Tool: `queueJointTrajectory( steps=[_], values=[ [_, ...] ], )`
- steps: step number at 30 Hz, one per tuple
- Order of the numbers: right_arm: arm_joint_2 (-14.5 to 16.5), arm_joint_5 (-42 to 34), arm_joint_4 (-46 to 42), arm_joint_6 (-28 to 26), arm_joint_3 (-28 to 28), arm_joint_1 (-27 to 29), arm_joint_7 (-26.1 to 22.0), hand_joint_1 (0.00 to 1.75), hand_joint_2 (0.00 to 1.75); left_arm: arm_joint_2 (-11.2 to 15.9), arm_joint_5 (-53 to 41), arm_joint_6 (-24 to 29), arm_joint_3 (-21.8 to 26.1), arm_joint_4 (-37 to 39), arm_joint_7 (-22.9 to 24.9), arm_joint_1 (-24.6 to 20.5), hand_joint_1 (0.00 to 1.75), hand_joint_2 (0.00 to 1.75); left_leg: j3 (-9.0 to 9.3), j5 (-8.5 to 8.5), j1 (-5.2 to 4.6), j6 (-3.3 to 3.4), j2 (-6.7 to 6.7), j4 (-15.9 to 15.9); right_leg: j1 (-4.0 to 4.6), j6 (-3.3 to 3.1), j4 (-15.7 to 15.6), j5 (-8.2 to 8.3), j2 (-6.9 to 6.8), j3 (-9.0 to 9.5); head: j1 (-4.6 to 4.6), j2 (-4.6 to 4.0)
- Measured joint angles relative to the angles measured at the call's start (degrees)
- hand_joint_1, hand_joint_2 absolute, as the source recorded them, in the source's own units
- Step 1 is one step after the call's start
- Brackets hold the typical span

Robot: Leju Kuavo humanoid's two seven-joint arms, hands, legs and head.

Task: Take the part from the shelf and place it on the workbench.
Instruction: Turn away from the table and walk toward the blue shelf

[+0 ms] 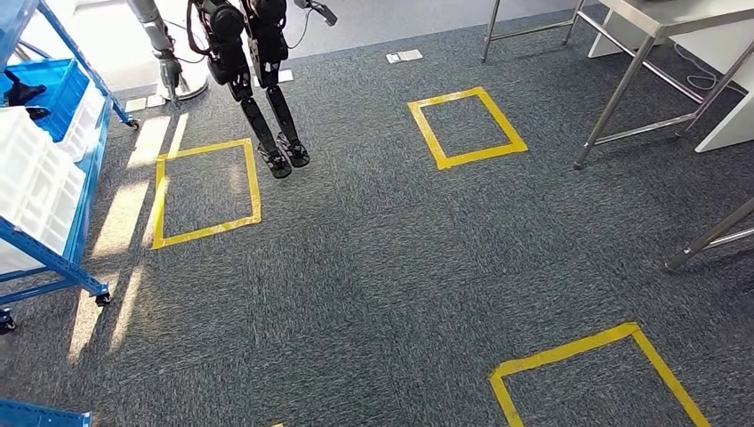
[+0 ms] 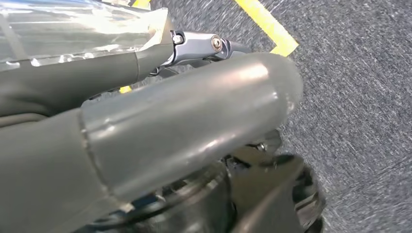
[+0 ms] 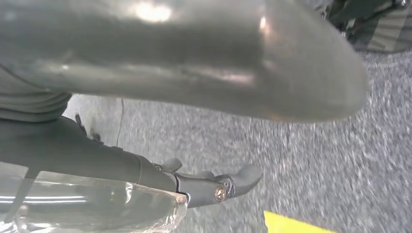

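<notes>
Frankly, neither robot hand grips anything. The left robot hand [image 2: 184,131] and right robot hand [image 3: 194,63] show a thumb and straight fingers above carpet, with a clear glossy sheet [image 2: 73,29] beside the fingers. A dark item [image 1: 20,91], perhaps the part, lies in the blue bin [image 1: 62,89] on the shelf [image 1: 53,258], well apart on the left robot hand's side. A crooked approach could leave the bin beyond reach.

Robotics lab: taped floor squares [image 1: 206,194], another humanoid robot [image 1: 252,71].
</notes>
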Motion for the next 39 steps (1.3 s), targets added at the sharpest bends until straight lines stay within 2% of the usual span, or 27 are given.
queueJointTrajectory(
  steps=[2, 3, 4, 5, 6, 8, 10, 12, 14, 16, 18, 19, 20, 22, 23, 24, 25, 27, 29, 31, 32, 33, 34, 35, 36, 38, 39],
  values=[
    [-0.1, 0.0, 0.0, 0.2, 0.0, 0.1, 0.1, 0.00, 0.00, 0.0, -0.1, 0.0, 0.0, 0.0, 0.0, -0.1, 0.00, 0.00, -3.55, -3.73, 0.02, -0.22, 1.25, 7.9, 0.43, -0.41, 0.0, -0.10, -1.39, -0.09, -0.16, 0.00],
    [-0.1, 0.0, 0.0, 0.2, 0.0, 0.2, 0.1, 0.00, 0.00, 0.0, -0.1, 0.0, 0.0, 0.0, 0.0, -0.1, 0.00, 0.00, -4.61, -4.36, 0.03, -0.20, 1.40, 10.2, 0.61, -0.48, 0.0, -0.15, -2.11, -0.12, -0.14, 0.00],
    [-0.1, 0.0, 0.0, 0.3, 0.0, 0.2, 0.1, 0.00, 0.00, 0.0, -0.1, 0.0, 0.0, 0.0, 0.0, -0.1, 0.00, 0.00, -4.64, -3.89, 0.03, -0.09, 1.52, 10.4, 0.77, -0.56, 0.0, -0.21, -2.79, -0.12, -0.15, 0.00],
    [-0.1, 0.0, 0.0, 0.3, 0.0, 0.1, -0.1, 0.00, 0.00, 0.0, -0.1, 0.0, 0.0, 0.0, 0.0, -0.1, 0.00, 0.00, -3.37, -2.38, -0.02, 0.15, 1.78, 8.1, 0.91, -0.63, 0.0, -0.27, -3.41, -0.05, -0.15, 0.00],
    [0.0, 0.0, 0.0, 0.3, 0.1, 0.1, -0.3, 0.00, 0.00, 0.0, -0.1, 0.0, 0.0, 0.0, 0.0, -0.1, 0.00, 0.00, -1.13, -0.42, -0.14, 0.54, 2.50, 4.1, 1.02, -0.72, 0.0, -0.34, -3.98, 0.09, -0.15, 0.00],
    [0.2, 0.0, 0.0, 0.1, 0.1, 0.1, -0.7, 0.00, 0.00, 0.1, 0.0, 0.0, 0.0, 0.0, 0.0, -0.3, 0.00, 0.00, 2.94, 2.05, -0.72, 1.31, 4.73, -3.4, 1.44, -0.69, 0.1, -0.57, -5.00, 0.29, -0.10, 0.00],
    [0.3, -0.1, 0.0, -0.1, 0.2, 0.1, -1.0, 0.00, 0.00, 0.3, 0.0, 0.0, 0.1, 0.0, -0.1, -0.5, 0.00, 0.00, 3.99, 2.35, -1.25, 1.73, 5.49, -5.9, 1.75, -0.49, 0.1, -0.76, -6.02, 0.34, -0.07, 0.00],
    [0.4, -0.2, 0.0, -0.2, 0.2, 0.0, -1.1, 0.00, 0.00, 0.4, 0.0, 0.0, 0.2, 0.0, -0.1, -0.5, 0.00, 0.00, 3.98, 2.77, -1.08, 2.12, 4.25, -6.4, 1.86, -0.19, 0.1, -0.94, -6.72, 0.44, -0.12, 0.00],
    [0.6, -0.2, 0.0, -0.3, 0.2, -0.1, -1.2, 0.00, 0.00, 0.5, 0.0, -0.1, 0.2, 0.0, -0.2, -0.4, 0.00, 0.00, 4.23, 3.41, -0.64, 2.64, 3.11, -7.2, 1.65, 0.11, 2.5, -2.36, -4.13, -0.50, -0.08, 0.00],
    [0.6, -0.2, 0.0, -0.3, 0.2, 0.1, -1.2, 0.00, 0.00, 0.5, 0.1, -0.1, 0.3, 0.0, -0.2, -0.5, 0.00, 0.00, 4.21, 3.81, -0.45, 2.95, 1.87, -7.5, 1.10, 0.13, 9.4, -5.56, -0.88, -3.68, 0.00, 0.00],
    [0.7, -0.1, 0.0, -0.3, 0.2, 0.3, -1.2, 0.00, 0.00, 0.5, 0.1, -0.1, 0.3, 0.0, -0.3, -0.4, 0.00, 0.00, 4.05, 3.93, -0.41, 2.93, 0.38, -7.4, 0.67, 0.47, 16.3, -7.90, -0.35, -7.00, 0.00, 0.00],
    [0.6, -0.1, 0.0, -0.3, 0.2, 0.4, -1.2, 0.00, 0.00, 0.5, 0.1, -0.1, 0.3, 0.0, -0.3, -0.3, 0.00, 0.00, 4.03, 3.99, -0.34, 2.83, -0.40, -7.4, 0.45, 0.97, 17.1, -7.77, -0.30, -7.44, -0.01, 0.00],
    [0.6, -0.1, 0.0, -0.2, 0.3, 0.4, -1.1, 0.00, 0.00, 0.5, 0.1, -0.1, 0.3, 0.0, -0.3, -0.2, 0.00, 0.00, 4.05, 4.04, -0.23, 2.70, -1.16, -7.3, 0.18, 1.64, 15.5, -6.69, -0.19, -6.79, 0.00, 0.00],
    [0.6, 0.0, 0.0, -0.1, 0.3, 0.4, -0.9, 0.00, 0.00, 0.5, 0.1, 0.0, 0.3, 0.0, -0.2, -0.2, 0.00, 0.00, 3.98, 4.01, 0.01, 2.13, -2.67, -7.0, -0.54, 3.08, 7.4, -3.14, 1.43, -3.21, 0.05, 0.00],
    [0.6, 0.0, 0.0, -0.1, 0.3, 0.3, -0.8, 0.00, 0.00, 0.5, 0.1, 0.1, 0.3, 0.0, -0.2, -0.2, 0.00, 0.00, 3.84, 3.92, 0.05, 1.73, -3.36, -6.7, -0.73, 3.27, 3.8, -1.80, 2.32, -1.76, 0.08, 0.00],
    [0.6, 0.0, 0.1, 0.0, 0.3, 0.3, -0.7, 0.00, 0.00, 0.5, 0.1, 0.2, 0.3, 0.0, -0.2, -0.1, 0.00, 0.00, 3.67, 3.86, 0.02, 1.33, -3.93, -6.5, -0.76, 3.08, 1.5, -1.00, 3.01, -0.85, 0.05, 0.00],
    [0.6, 0.0, 0.1, 0.1, 0.3, 0.2, -0.6, 0.00, 0.00, 0.5, 0.1, 0.2, 0.3, 0.0, -0.2, -0.1, 0.00, 0.00, 3.48, 3.85, -0.02, 0.99, -4.40, -6.4, -0.57, 2.57, 0.8, -0.83, 3.18, -0.54, 0.06, 0.00],
    [0.6, 0.0, 0.1, 0.2, 0.3, 0.2, -0.6, 0.00, 0.00, 0.4, 0.1, 0.3, 0.4, 0.0, -0.2, 0.2, 0.00, 0.00, 3.16, 3.98, 0.21, 0.50, -4.82, -6.4, -0.42, 1.42, 0.7, -0.52, 2.16, -0.30, -0.02, 0.00],
    [0.6, 0.0, 0.1, 0.3, 0.3, 0.1, -0.5, 0.00, 0.00, 0.4, 0.1, 0.4, 0.4, 0.0, -0.2, 0.5, 0.00, 0.00, 2.17, 2.60, 0.35, 0.12, -2.76, -4.4, -0.48, 0.58, 0.6, -0.19, 1.13, -0.22, -0.23, 0.00],
    [0.6, -0.1, 0.1, 0.4, 0.3, 0.3, -0.5, 0.00, 0.00, 0.4, 0.1, 0.4, 0.4, 0.0, -0.2, 0.5, 0.00, 0.00, -0.64, -1.14, 0.31, -0.16, 0.21, 2.0, -0.19, 0.00, 0.6, -0.14, -0.14, -0.34, -0.60, 0.00],
    [0.5, -0.1, 0.1, 0.4, 0.3, 0.4, -0.5, 0.00, 0.00, 0.4, 0.0, 0.4, 0.4, 0.0, -0.2, 0.4, 0.00, 0.00, -2.47, -3.06, 0.32, -0.26, 0.95, 6.0, 0.03, -0.19, 0.6, -0.21, -0.91, -0.37, -0.73, 0.00],
    [0.5, -0.2, 0.1, 0.4, 0.3, 0.5, -0.5, 0.00, 0.00, 0.3, 0.0, 0.4, 0.4, 0.0, -0.2, 0.4, 0.00, 0.00, -3.88, -4.17, 0.34, -0.28, 1.27, 9.1, 0.22, -0.29, 0.6, -0.28, -1.68, -0.39, -0.74, 0.00],
    [0.5, -0.2, 0.1, 0.4, 0.3, 0.5, -0.5, 0.00, 0.00, 0.3, 0.0, 0.3, 0.4, 0.0, -0.2, 0.5, 0.00, 0.00, -4.47, -4.26, 0.33, -0.21, 1.44, 10.4, 0.37, -0.39, 0.6, -0.36, -2.41, -0.38, -0.74, 0.00],
    [0.5, -0.3, 0.1, 0.4, 0.3, 0.5, -0.5, 0.00, 0.00, 0.3, 0.0, 0.2, 0.4, 0.0, -0.2, 0.6, 0.00, 0.00, -3.92, -3.30, 0.31, -0.04, 1.62, 9.4, 0.50, -0.47, 0.6, -0.42, -3.07, -0.34, -0.74, 0.00],
    [0.6, -0.3, 0.1, 0.4, 0.3, 0.4, -0.5, 0.00, 0.00, 0.3, 0.0, 0.1, 0.4, 0.0, -0.2, 0.6, 0.00, 0.00, -2.23, -1.55, 0.25, 0.25, 2.03, 6.3, 0.61, -0.56, 0.6, -0.50, -3.68, -0.24, -0.74, 0.00],
    [0.6, -0.3, 0.1, 0.4, 0.3, 0.3, -0.5, 0.00, 0.00, 0.4, 0.0, 0.1, 0.4, 0.0, -0.2, 0.5, 0.00, 0.00, 2.11, 1.43, -0.25, 1.09, 4.78, -1.8, 0.93, -0.61, 0.6, -0.68, -4.71, 0.02, -0.69, 0.00],
    [0.7, -0.3, 0.1, 0.4, 0.3, 0.2, -0.5, 0.00, 0.00, 0.4, 0.0, 0.1, 0.4, 0.0, -0.2, 0.4, 0.00, 0.00, 3.46, 2.15, -0.58, 1.42, 5.87, -4.5, 1.05, -0.53, 0.6, -0.77, -5.20, 0.09, -0.68, 0.00]
  ],
)
